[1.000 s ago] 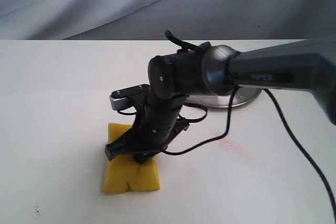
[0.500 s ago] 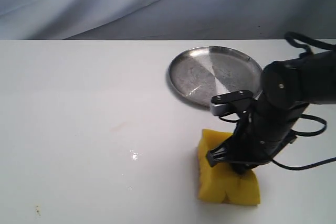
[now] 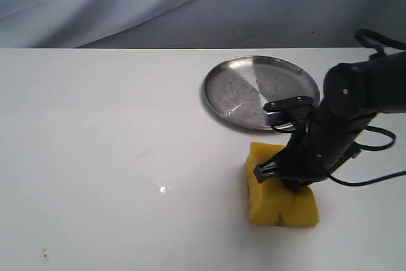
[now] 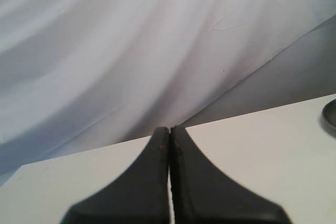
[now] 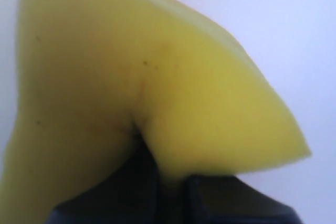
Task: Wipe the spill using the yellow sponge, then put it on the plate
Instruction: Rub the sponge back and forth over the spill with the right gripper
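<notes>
The right gripper (image 3: pixel 290 181) is gripping the yellow sponge (image 3: pixel 271 205) at its dented top, holding it down on the white table (image 3: pixel 95 125) just below the plate (image 3: pixel 241 93), apart from its rim. A small wet glint (image 3: pixel 163 188) is shining well left of the plate.

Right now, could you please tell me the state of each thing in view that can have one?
right gripper: shut on the yellow sponge.
yellow sponge: creased at the grip, on the table, short of the plate.
plate: upright, nothing on it.
left gripper: shut, holding nothing.
spill: no amber puddle visible; only a faint pinkish smear and a small wet glint on the table.
</notes>
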{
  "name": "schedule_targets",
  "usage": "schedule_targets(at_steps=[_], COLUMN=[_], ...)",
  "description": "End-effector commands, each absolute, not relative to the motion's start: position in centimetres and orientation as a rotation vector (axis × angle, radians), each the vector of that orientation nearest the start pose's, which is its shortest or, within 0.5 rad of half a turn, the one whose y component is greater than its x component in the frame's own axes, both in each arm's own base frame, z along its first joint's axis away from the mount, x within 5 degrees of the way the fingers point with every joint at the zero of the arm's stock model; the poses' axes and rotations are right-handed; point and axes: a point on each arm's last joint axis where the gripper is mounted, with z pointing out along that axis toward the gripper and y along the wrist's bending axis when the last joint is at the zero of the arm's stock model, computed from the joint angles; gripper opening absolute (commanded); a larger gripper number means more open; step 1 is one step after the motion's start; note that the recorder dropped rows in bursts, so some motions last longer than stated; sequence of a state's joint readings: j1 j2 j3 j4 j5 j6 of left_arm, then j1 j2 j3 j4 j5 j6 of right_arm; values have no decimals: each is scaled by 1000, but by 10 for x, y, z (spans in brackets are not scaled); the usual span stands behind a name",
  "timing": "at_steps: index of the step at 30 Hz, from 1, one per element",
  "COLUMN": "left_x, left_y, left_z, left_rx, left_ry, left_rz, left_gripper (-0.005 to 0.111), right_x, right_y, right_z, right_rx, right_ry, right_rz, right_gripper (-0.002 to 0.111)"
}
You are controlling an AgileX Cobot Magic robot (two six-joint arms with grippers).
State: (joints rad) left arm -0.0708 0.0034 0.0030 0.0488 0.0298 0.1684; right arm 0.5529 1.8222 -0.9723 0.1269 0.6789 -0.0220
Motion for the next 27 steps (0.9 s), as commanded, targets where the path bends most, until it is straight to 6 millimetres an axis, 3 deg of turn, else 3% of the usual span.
schedule_targets(at_steps=[1,6,10,15,21,27], left_x=[56,56,56,56,56,56], left_y=[-4,-4,-4,-4,-4,-4], left_z=[211,211,211,211,211,211], left_rx=[203,203,203,203,203,203], left_ry=[1493,1493,1493,1493,1493,1493], left_rz=[107,107,107,107,107,107], left_gripper=[0,0,0,0,0,0], right_x=[276,287,289,273,239,220], right_y=[218,286,340,391,414,400], right_z=[124,111,112,116,120,117], right_rx=[-792,-876,-966,-1139,-1349,-1432], right_ry=[2960,2939,2915,2899,2834,2835], right_rz=[249,360,450,472,361,151], right_gripper=[0,0,0,0,0,0])
